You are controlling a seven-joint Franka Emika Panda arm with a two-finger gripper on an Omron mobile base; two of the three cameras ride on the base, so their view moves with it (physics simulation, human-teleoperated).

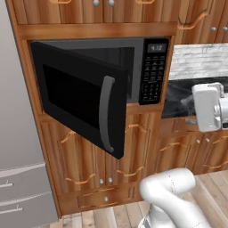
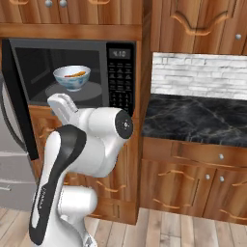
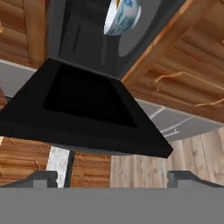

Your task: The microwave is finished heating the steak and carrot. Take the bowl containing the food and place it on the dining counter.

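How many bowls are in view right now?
1: the bowl sits on the turntable inside the open microwave, with the carrot in it. Others could be hidden in closed cabinets.

Glossy black microwave (image 1: 89,93), grained wood cabinets (image 2: 193,188), glazed ceramic bowl (image 2: 72,78).

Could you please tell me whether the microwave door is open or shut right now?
Open. The microwave door is swung outward to the left, exposing the bowl on the turntable inside.

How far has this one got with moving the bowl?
Done: microwave door stands open. In hand: open, empty end effector faces the door, apart from the bowl. Left: the bowl with carrot sits on the turntable, ungrasped; carrying it to the dining counter remains.
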